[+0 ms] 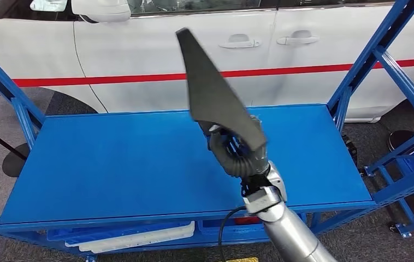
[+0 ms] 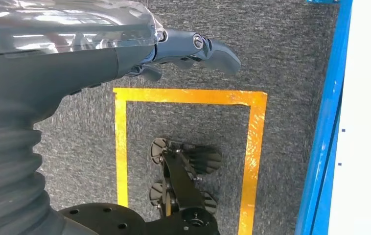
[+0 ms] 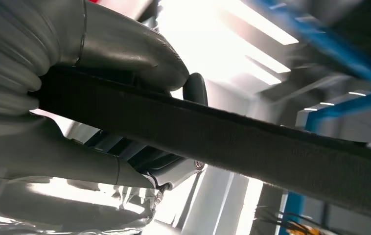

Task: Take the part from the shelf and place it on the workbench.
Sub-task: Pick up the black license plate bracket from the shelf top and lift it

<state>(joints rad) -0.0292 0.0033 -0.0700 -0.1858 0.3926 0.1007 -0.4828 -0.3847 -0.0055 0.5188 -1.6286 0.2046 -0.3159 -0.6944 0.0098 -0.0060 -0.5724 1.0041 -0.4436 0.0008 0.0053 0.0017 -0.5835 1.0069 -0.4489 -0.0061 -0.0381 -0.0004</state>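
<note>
Fingers (image 3: 196, 88) of my right hand (image 1: 237, 153) grip the long flat black felt-like part (image 1: 213, 90) above the blue metal workbench (image 1: 112, 164), left hand (image 2: 183, 51) hangs open, and the white tray (image 1: 139, 237) underneath is mostly hidden.

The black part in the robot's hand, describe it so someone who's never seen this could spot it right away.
Over the blue workbench, in front of the white car, the right hand grips the black part by its wide end. It is a flat, matte, fin-shaped panel that tapers upward, the one dark shape against blue and white.
</note>
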